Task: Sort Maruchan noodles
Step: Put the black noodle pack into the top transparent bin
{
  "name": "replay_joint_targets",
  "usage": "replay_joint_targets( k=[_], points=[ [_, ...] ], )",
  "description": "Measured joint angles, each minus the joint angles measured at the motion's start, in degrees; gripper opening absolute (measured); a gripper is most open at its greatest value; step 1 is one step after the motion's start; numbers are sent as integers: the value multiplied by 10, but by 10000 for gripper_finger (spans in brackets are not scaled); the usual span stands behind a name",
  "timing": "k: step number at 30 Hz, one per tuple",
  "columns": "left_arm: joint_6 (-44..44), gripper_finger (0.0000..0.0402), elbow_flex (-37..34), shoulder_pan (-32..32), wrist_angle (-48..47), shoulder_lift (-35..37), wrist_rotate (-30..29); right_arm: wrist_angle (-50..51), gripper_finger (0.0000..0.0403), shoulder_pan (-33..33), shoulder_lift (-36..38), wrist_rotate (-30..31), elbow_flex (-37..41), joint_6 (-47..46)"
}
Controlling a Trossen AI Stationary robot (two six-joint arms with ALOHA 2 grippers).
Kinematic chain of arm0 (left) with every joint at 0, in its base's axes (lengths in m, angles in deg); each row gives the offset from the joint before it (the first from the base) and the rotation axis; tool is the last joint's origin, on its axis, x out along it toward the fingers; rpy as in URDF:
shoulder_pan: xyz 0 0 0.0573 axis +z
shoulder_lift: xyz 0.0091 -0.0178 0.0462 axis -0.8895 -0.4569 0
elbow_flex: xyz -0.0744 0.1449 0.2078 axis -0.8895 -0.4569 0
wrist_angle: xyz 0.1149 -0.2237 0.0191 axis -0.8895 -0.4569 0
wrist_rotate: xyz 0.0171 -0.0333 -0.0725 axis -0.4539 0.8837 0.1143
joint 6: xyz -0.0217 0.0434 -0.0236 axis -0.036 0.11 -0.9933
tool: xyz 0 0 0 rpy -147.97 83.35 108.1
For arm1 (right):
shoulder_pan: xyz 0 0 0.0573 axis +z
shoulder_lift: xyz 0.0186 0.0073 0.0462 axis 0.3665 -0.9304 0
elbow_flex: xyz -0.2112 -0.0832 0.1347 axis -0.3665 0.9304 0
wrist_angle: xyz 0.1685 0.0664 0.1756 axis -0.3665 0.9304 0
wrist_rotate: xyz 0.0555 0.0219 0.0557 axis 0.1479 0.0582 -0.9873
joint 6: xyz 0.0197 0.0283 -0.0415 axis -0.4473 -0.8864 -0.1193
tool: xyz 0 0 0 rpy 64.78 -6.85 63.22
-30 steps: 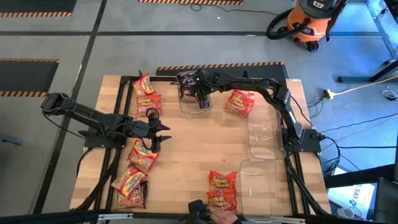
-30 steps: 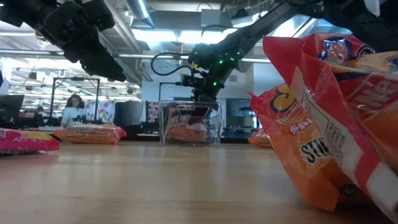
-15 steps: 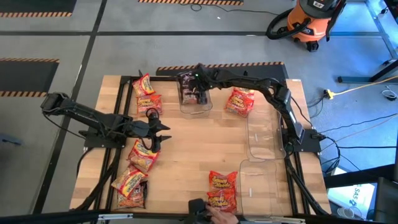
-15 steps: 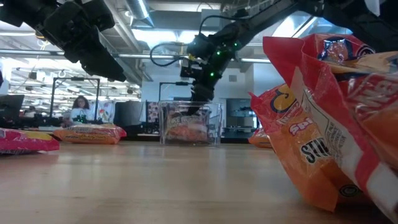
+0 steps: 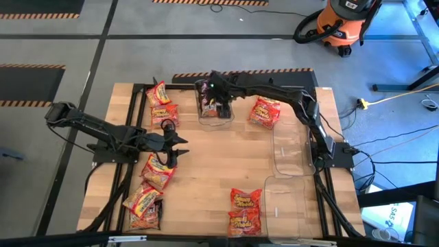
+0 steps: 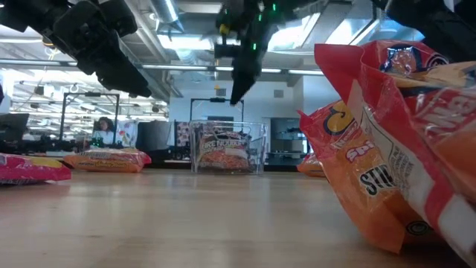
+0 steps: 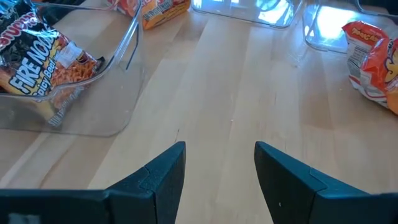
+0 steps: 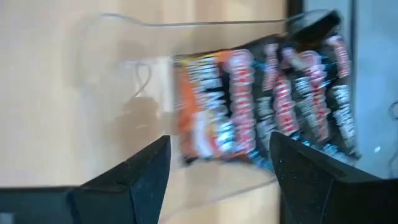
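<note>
Several dark brown and black noodle packets lie overlapping in the clear bin [image 5: 215, 118] at the table's far middle. My right gripper [image 8: 219, 146] hangs open above that bin, well clear of it in the low view [image 6: 236, 93], holding nothing. My left gripper [image 5: 181, 147] waits open over bare wood left of centre, its fingers apart [image 7: 219, 149]. Red-orange and yellow-orange packets lie flat on the table: two at the far left [image 5: 160, 103], several at the near left [image 5: 149, 189], two at the near middle [image 5: 245, 209], one at the far right [image 5: 265, 112].
Two more clear bins stand along the right side, one [image 5: 289, 147] beside the right arm's base and one [image 5: 285, 204] near the table's near edge. A packet [image 6: 387, 141] fills the low view's right. Bare wood spreads over the table's middle [image 5: 219, 161].
My right gripper has risen straight up out of the far clear bin and moved slightly toward the far edge; it now hangs well above the rim. The dark packets have stayed lying in the bin.
</note>
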Motion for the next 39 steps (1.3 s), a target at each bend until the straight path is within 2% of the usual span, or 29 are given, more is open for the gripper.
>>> replay_joint_targets(
  k=[1, 5, 7, 9, 14, 19, 23, 27, 32, 36, 39],
  points=[
    [-2, 186, 0, 0, 0, 0, 0, 24, 253, 11, 3, -10, -11, -18],
    [-16, 186, 0, 0, 2, 0, 0, 57, 253, 61, 44, -119, -12, -72],
    [-25, 186, 0, -1, 10, 0, 5, 61, 253, 90, 66, -142, -1, -97],
    [-32, 186, 0, -4, 23, -3, 10, 57, 253, 121, 84, -141, 12, -120],
    [-37, 186, 0, -34, 97, -36, 7, 14, 253, 195, 135, -81, 92, -168],
    [-68, 186, 1, -72, 187, -98, 6, -80, 253, 262, 196, -35, 234, -224],
    [-110, 186, 32, -110, 192, -153, 6, -196, 253, 307, 249, -27, 357, -272],
    [-138, 185, 88, -152, 154, -196, 7, -318, 253, 353, 293, 6, 453, -311],
    [-218, 185, 182, -213, 4, -221, 21, -433, 253, 408, 304, 18, 521, -353],
    [-356, 185, 245, -272, -124, -223, 92, -505, 253, 446, 301, 19, 555, -384],
    [-491, 185, 262, -320, -151, -223, 145, -561, 253, 472, 298, 42, 579, -397]
  ],
)
